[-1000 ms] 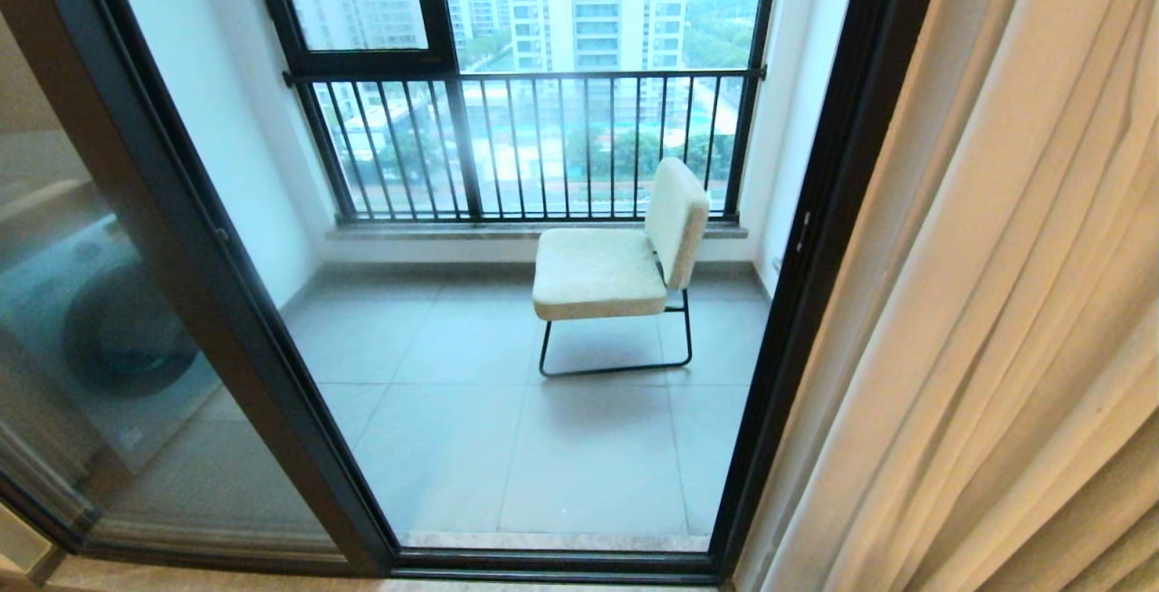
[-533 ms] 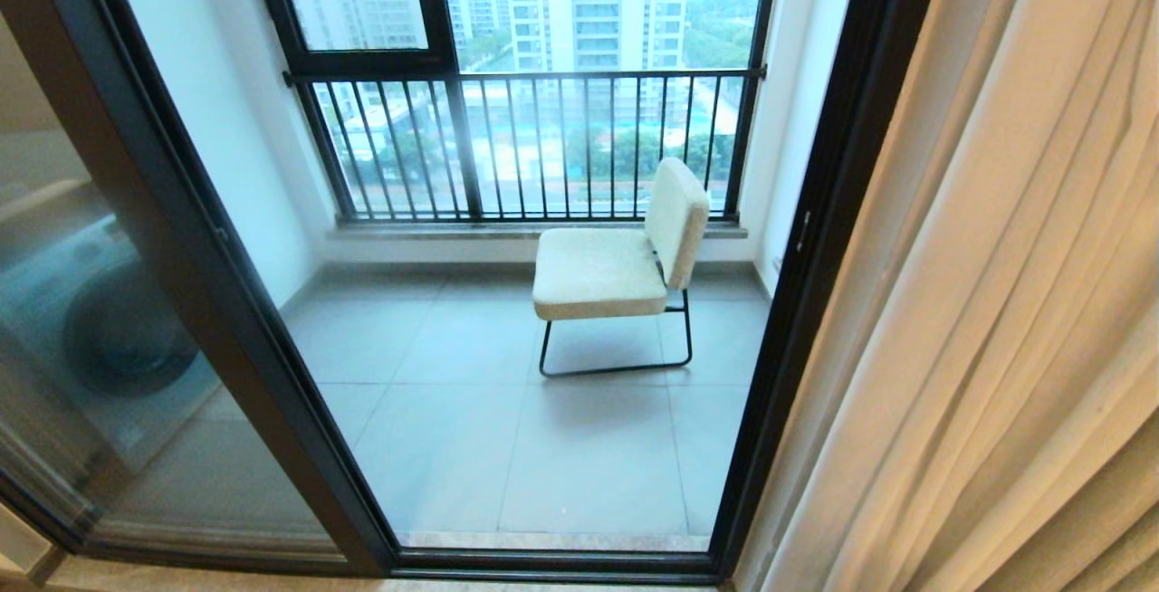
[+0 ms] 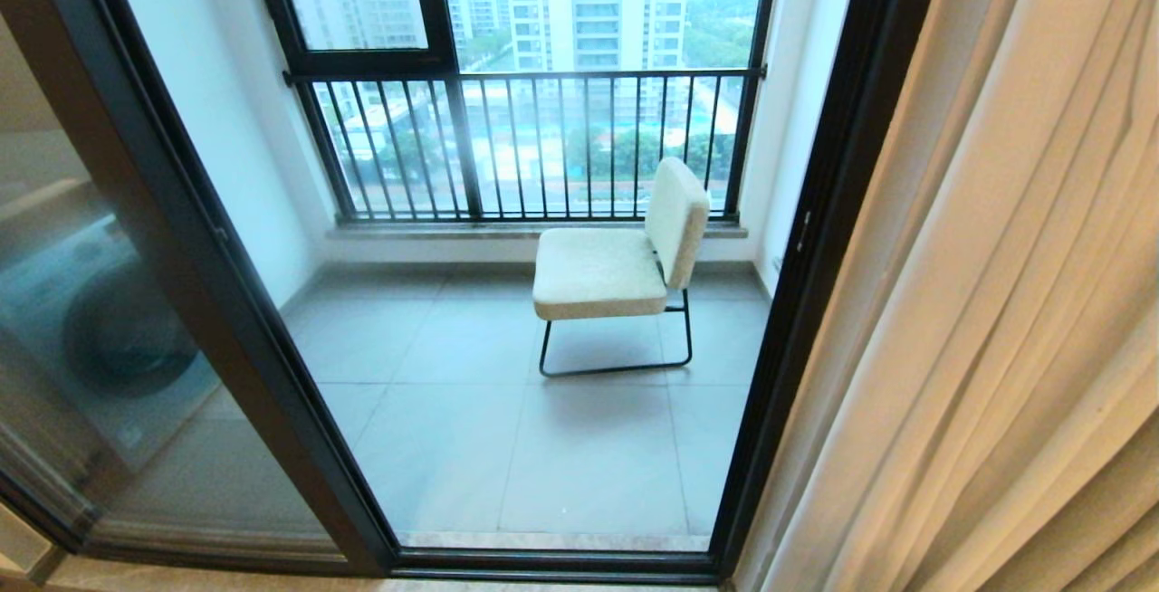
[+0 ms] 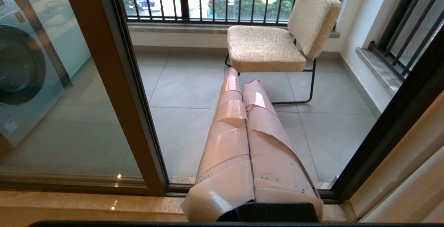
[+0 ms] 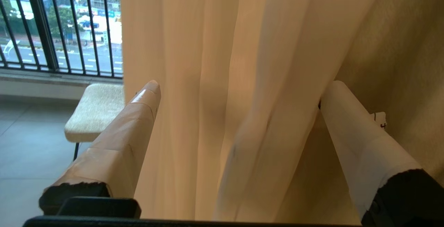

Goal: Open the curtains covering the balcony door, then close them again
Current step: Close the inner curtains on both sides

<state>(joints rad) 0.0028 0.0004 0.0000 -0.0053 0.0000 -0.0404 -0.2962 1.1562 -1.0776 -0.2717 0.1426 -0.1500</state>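
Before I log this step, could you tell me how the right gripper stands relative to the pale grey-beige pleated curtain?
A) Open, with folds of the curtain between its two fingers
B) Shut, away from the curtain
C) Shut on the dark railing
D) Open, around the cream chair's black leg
A: in the right wrist view the right gripper stands wide open, its taped fingers either side of folds of the pale grey-beige pleated curtain.

We see soft daylight through the railing [image 3: 534, 144], hazy glare up top, frame lines bowed at our edges.
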